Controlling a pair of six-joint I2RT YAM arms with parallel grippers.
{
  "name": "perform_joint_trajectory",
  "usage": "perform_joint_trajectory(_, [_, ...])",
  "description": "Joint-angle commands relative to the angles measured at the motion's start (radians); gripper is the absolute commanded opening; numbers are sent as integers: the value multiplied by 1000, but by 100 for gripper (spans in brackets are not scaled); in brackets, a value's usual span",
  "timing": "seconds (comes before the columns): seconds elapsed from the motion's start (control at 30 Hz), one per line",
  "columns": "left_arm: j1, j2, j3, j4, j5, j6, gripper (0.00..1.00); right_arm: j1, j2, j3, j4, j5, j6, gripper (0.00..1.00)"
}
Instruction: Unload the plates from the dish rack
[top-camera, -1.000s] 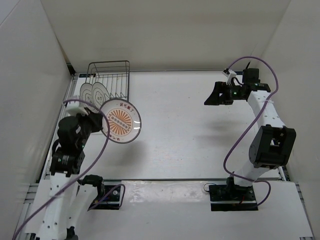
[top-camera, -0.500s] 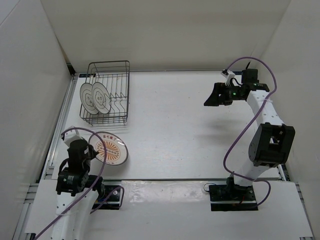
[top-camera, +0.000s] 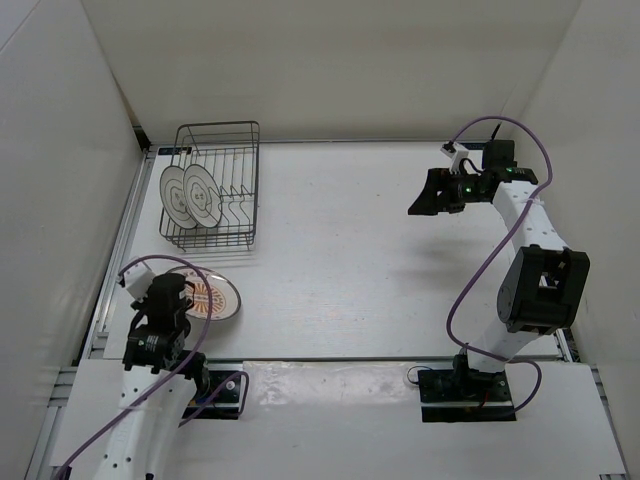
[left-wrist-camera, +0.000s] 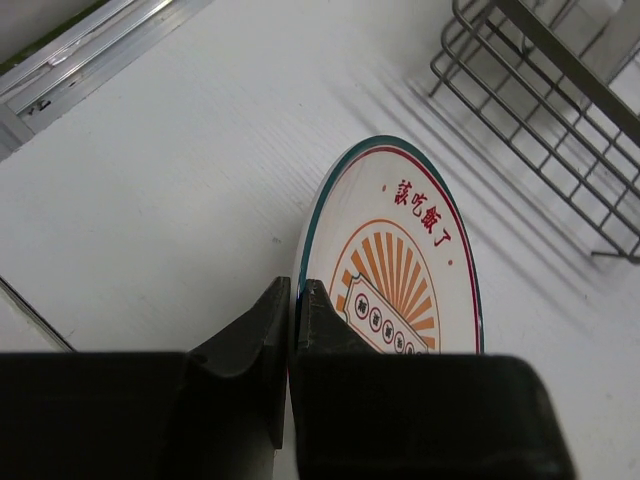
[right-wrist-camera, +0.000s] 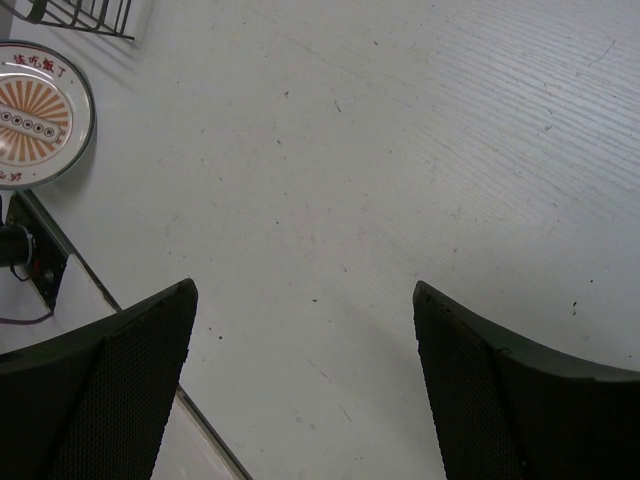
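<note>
Left gripper (top-camera: 180, 296): is clenching the rim of the sunburst plate (top-camera: 210, 298) at its near-left side. In the left wrist view its two dark fingers (left-wrist-camera: 268, 310) are pinching the rim from either side, with only the plate's thin edge between them.

Sunburst plate: is sitting low at the near-left corner of the table (top-camera: 350, 260), on the near side of the dish rack (top-camera: 256, 180) and well apart from it. Its orange rays and red characters are facing up. It is looking almost flat from above, but I cannot tell whether its far edge is touching the table.

Dish rack: is standing at the far left of the table, with its raised wire back on the far side. One corner of its wire wall is showing at the upper right of the left wrist view (left-wrist-camera: 540, 110).

Ring-patterned plates: two of them, one (top-camera: 175, 196) just left of the other (top-camera: 203, 195), are standing upright on edge in the left part of the rack, overlapping as seen from above.

Right gripper (top-camera: 422, 198): is hanging over the far right part of the table, well apart from the rack. Its fingers are spread wide, and only bare table is showing between them in its own view (right-wrist-camera: 302, 295).

Right wrist view: is taking in the sunburst plate (right-wrist-camera: 40, 115) at its left edge and a bit of rack wire (right-wrist-camera: 80, 15) in the top-left corner.

Purple cables (top-camera: 480, 270): are looping along both arms.
</note>
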Motion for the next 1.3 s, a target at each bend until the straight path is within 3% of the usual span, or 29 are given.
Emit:
perform_joint_trajectory(0.0, [5,25,-43,11,-127,-75,1,-7,-2,23,-31,6,-37,90])
perform_joint_trajectory(0.1, [4,42,-80,13,-154,-162,12,-7,-1,23,-53,6,-51,90])
perform_joint_trajectory(0.2, [2,65,-110,3,-163,-274,12,-7,-2,23,-65,7,-55,90])
perform_joint_trajectory(0.3, [5,85,-142,-7,-160,-400,5,-8,1,24,-70,12,-55,90])
perform_joint_trajectory(0.4, [4,105,-178,51,-126,-424,3,-8,4,24,-76,12,-57,90])
perform_joint_trajectory(0.5, [4,124,-201,-10,-140,-550,2,-10,4,24,-80,13,-58,90])
perform_joint_trajectory(0.7, [5,127,-242,-43,-154,-619,3,-8,7,23,-94,13,-65,90])
perform_joint_trajectory(0.77, [5,125,-259,-46,-154,-636,13,-8,7,20,-94,18,-65,90])
perform_joint_trajectory(0.97, [4,111,-301,-90,-137,-739,18,-10,13,17,-102,16,-60,90])
perform_joint_trajectory(1.1, [7,101,-317,-98,-117,-776,43,-10,9,14,-100,15,-60,90])
perform_joint_trajectory(1.27, [7,99,-333,-101,-98,-779,49,-10,7,11,-106,16,-72,90])
